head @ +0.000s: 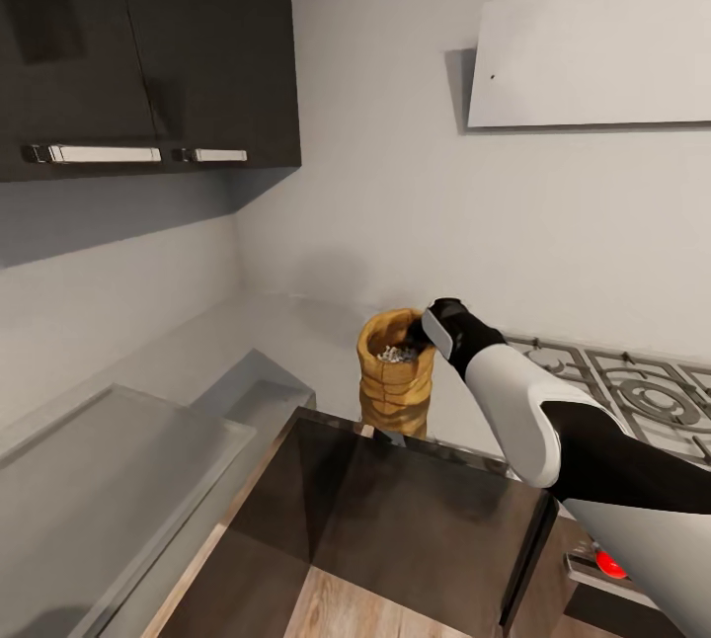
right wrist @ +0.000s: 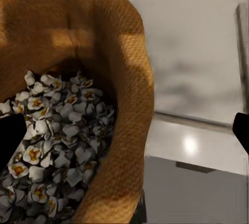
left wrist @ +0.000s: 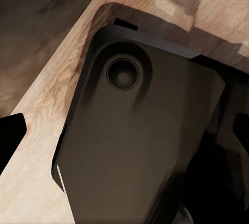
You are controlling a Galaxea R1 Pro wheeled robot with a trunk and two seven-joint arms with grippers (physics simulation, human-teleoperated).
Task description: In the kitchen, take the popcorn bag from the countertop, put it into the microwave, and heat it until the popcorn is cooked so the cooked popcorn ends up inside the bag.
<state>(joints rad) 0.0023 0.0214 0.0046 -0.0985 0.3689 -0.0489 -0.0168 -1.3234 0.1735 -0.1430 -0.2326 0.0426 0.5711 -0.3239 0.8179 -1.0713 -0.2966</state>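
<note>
The mustard-tan popcorn bag (head: 393,383) stands upright on the grey countertop (head: 296,322) beside the hob. Whitish popcorn (head: 398,355) fills its mouth and shows close up as popcorn (right wrist: 57,135) in the right wrist view. My right gripper (head: 429,336) is at the bag's right rim, open. In the right wrist view this gripper (right wrist: 124,135) straddles the bag wall (right wrist: 127,104), one finger (right wrist: 10,141) over the popcorn and the other outside. My left gripper (left wrist: 124,141) is open and points down at the robot's dark base. The microwave is out of view.
A grey gas hob (head: 632,391) with grates lies right of the bag, under a flat white hood (head: 592,55). Dark upper cabinets (head: 148,45) hang at the top left. A pale grey slab (head: 118,460) and a dark glossy panel (head: 395,519) lie in front of the bag.
</note>
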